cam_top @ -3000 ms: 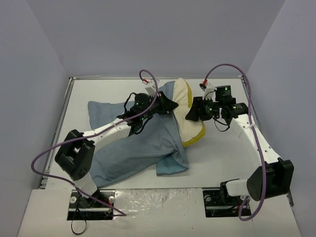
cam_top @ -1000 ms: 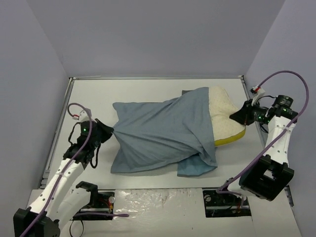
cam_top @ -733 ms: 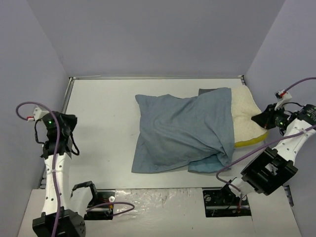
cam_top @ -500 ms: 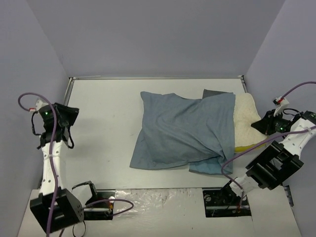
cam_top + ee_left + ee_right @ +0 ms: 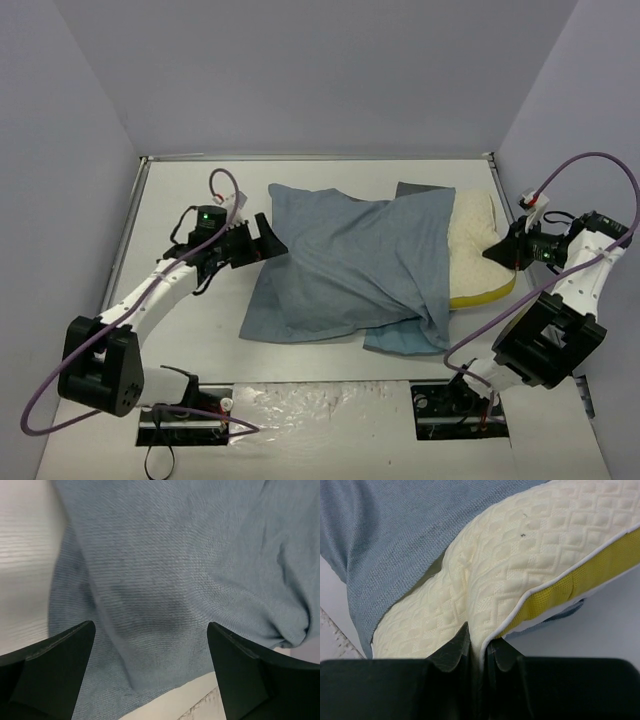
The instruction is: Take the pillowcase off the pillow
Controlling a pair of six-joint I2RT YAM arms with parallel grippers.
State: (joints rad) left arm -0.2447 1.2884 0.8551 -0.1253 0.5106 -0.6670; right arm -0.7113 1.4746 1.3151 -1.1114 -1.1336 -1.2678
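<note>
My left pincer (image 5: 262, 241) gapes wide over the left end of the blue-grey pillowcase (image 5: 350, 265), gripping nothing. My right pincer (image 5: 497, 253) is clamped on the bare end of the cream pillow (image 5: 475, 245), which lies mostly sheathed, right of centre on the worktop (image 5: 200, 195).

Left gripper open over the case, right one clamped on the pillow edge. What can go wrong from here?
The right gripper pinches only a thin fold at the edge of the pillow; a hard pull on the pillowcase may slip it free.
The left gripper hangs open over plain cloth; closing there may catch one layer only, or the pillow beneath, which is hidden.
The pillow's bare end lies near the right edge of the table and could slide off.
</note>
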